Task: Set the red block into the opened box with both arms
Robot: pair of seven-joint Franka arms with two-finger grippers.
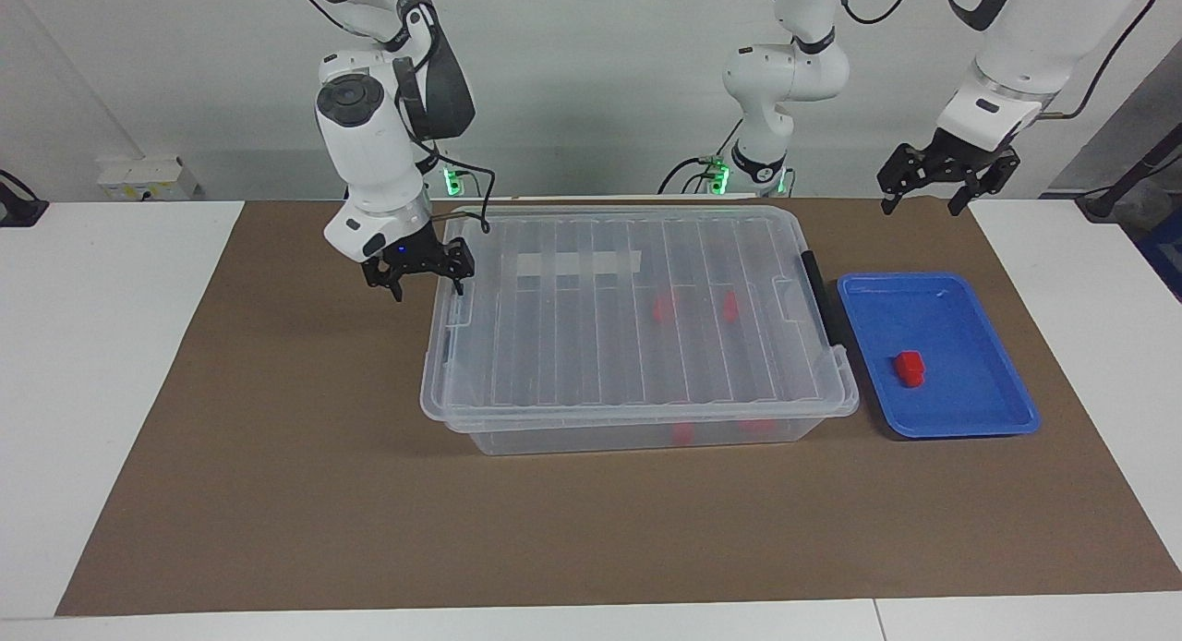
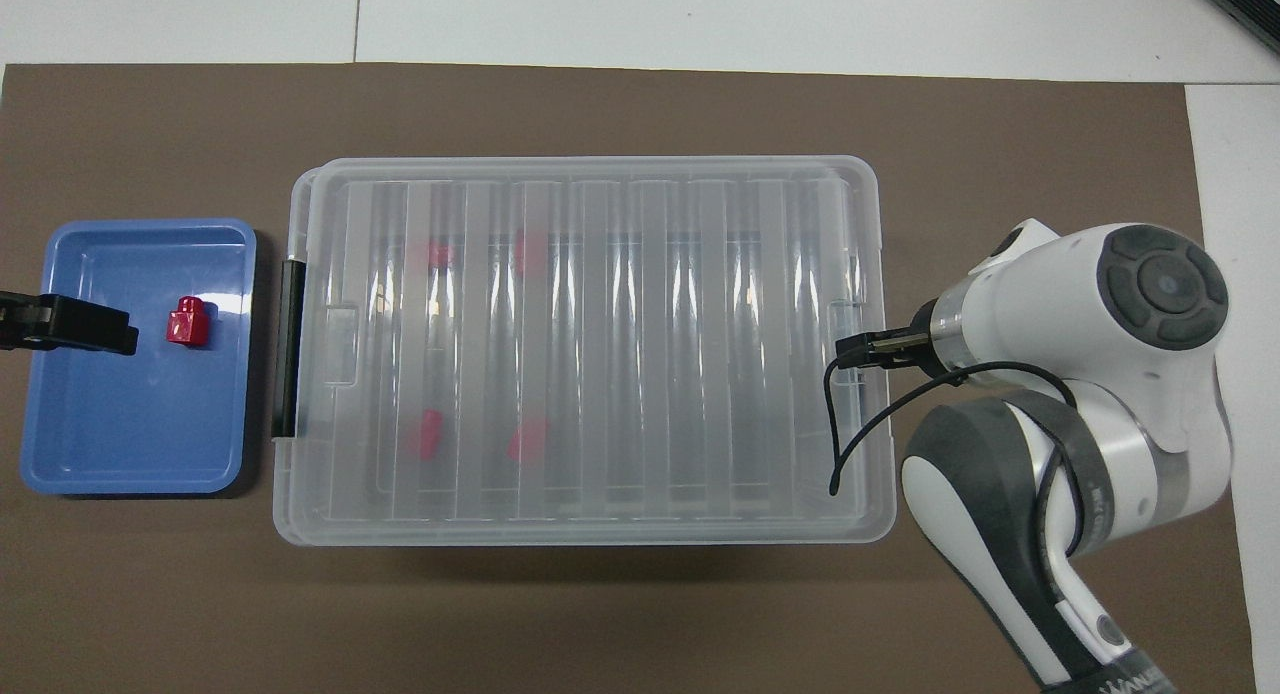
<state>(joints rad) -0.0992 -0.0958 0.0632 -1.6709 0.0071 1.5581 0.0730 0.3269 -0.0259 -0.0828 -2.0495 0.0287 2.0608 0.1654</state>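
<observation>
Lid [image 1: 637, 299] firmly on the clear box [image 1: 637, 322] as two robot arms begin work on a brown table mat. Going left to right across the facing view: the right gripper [image 1: 417, 270], fingers spread and holding nothing, hangs low at the box's end toward the right arm's side, one fingertip at the lid's edge by the end latch; whether it touches the plastic cannot be told. At centre, the box sits shut, with several red shapes showing through its ribbed lid, apparently blocks already inside. Beside its black-handled end lies a blue tray [image 1: 970, 415], and in it the red block [image 1: 909, 368], on its side and untouched. High above the tray, the left gripper [image 1: 947, 175] waits in the air, fingers likewise apart and empty. By the look of things the job has barely started: the box is yet to be opened, then the block must be picked from the tray and set inside.
</observation>
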